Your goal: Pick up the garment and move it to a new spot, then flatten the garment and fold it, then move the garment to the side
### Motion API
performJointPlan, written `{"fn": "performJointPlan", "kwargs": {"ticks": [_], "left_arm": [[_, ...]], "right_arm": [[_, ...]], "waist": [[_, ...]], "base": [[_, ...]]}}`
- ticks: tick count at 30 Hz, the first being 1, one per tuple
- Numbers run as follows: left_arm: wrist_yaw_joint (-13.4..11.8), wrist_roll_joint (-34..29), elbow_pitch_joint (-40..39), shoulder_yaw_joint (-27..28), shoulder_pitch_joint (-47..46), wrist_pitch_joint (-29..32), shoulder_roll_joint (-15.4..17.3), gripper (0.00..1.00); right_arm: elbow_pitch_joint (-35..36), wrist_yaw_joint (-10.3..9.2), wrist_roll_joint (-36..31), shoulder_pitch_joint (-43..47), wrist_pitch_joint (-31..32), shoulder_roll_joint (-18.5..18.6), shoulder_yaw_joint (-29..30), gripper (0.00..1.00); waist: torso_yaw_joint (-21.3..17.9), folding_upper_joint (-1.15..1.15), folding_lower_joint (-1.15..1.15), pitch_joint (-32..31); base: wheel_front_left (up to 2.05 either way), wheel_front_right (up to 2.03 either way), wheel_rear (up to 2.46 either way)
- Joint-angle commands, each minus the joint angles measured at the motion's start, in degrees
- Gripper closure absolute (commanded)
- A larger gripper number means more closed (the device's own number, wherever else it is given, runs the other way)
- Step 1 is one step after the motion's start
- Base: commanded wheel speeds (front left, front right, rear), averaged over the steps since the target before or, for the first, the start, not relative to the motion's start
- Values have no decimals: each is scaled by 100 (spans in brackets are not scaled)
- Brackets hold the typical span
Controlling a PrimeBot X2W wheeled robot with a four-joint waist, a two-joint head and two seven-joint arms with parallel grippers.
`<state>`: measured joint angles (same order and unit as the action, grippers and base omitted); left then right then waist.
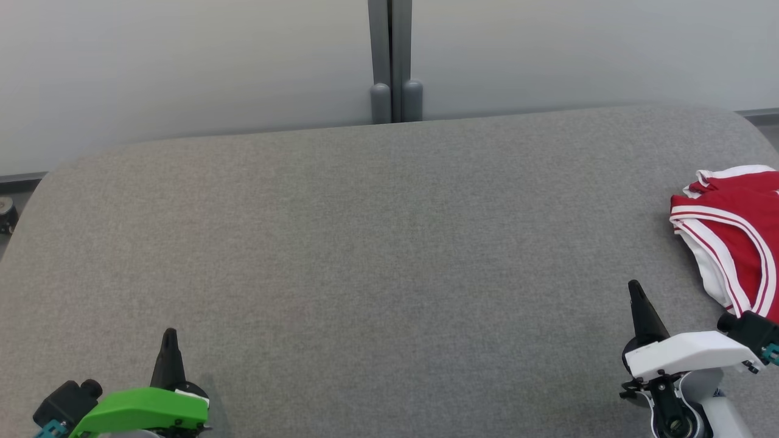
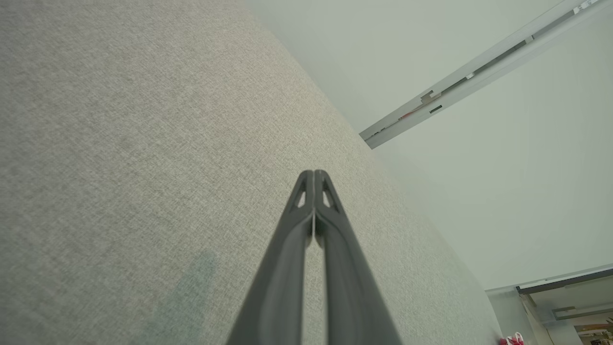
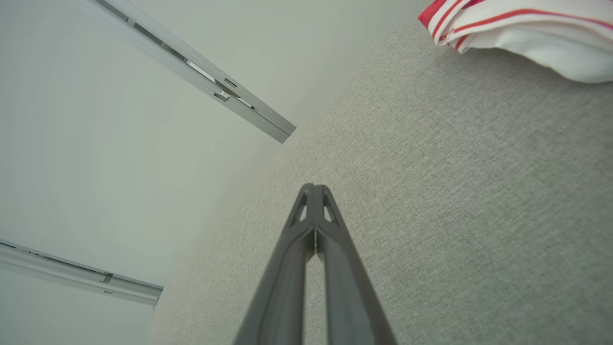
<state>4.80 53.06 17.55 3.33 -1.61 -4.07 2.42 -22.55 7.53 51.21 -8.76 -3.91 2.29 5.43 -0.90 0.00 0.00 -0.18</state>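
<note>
A red garment with white stripes (image 1: 736,225) is seen folded at the far right of the grey fabric-covered bench (image 1: 389,243) in the head view, partly cut off by the frame. The left end effector (image 1: 170,340), under a green housing, is placed at the lower left, well apart from the garment. The right end effector (image 1: 636,298), under a white housing, is placed at the lower right, near the garment. Both are seen side-on there, so the finger gap cannot be judged. In the left wrist view the left end effector (image 2: 313,178) is shown with its tips pressed together and nothing held, and a red speck of the garment (image 2: 512,340) is caught at the bottom right. In the right wrist view the right end effector (image 3: 314,189) is likewise shown closed and empty, with the garment's (image 3: 527,28) striped hem and white underside at the top right, apart from the fingers.
</note>
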Motion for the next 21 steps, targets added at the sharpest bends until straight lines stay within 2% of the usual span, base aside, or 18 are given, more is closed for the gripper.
{"fn": "performJointPlan", "kwargs": {"ticks": [1,21], "left_arm": [[35,170,-89,28,-167,46,38,100],[65,1402,-232,135,-286,382,47,100]], "right_arm": [[116,-3,191,-4,43,40,27,100],[347,-3,1468,55,378,52,60,100]], "waist": [[2,0,0,0],[24,0,0,3]], "base": [[0,0,0],[0,0,0]]}}
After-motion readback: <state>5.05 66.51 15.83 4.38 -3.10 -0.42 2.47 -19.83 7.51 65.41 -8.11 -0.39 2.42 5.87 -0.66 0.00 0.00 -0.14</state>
